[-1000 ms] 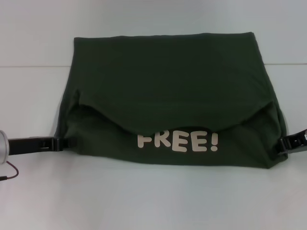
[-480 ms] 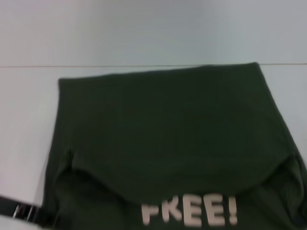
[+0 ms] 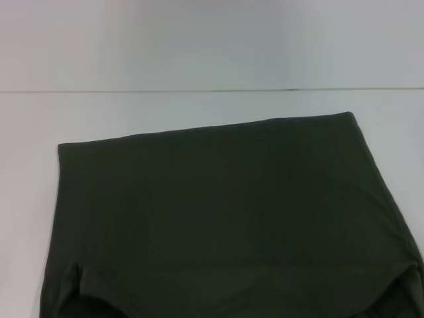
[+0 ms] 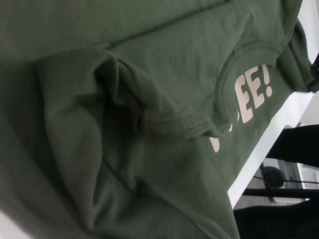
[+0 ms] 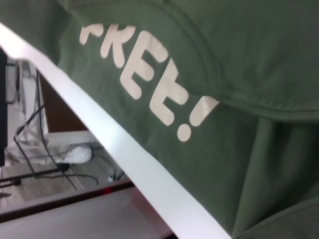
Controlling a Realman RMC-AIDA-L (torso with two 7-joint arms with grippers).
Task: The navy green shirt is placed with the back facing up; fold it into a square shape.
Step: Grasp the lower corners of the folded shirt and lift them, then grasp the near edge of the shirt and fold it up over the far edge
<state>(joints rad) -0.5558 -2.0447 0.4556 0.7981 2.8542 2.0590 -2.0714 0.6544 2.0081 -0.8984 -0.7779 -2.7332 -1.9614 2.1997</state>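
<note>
The navy green shirt (image 3: 225, 218) lies flat on the white table (image 3: 199, 112) and fills the lower part of the head view, plain side up, its near edge out of frame. A folded-over flap edge shows at the bottom (image 3: 232, 268). The left wrist view shows bunched folds (image 4: 129, 104) and part of the white "FREE!" lettering (image 4: 254, 94). The right wrist view shows the lettering (image 5: 149, 84) close to the table's front edge (image 5: 124, 164). Neither gripper shows in the head view. A dark part at the shirt's far side in the left wrist view (image 4: 314, 74) may be my right gripper.
A seam in the table top runs across the head view, with bare white surface behind and to the left of the shirt. Below the table's front edge, the right wrist view shows floor, cables (image 5: 45, 149) and a stand.
The shirt has slid towards me and down the head view. The lettering and both grippers, seen at the shirt's side edges before, have left the frame.
</note>
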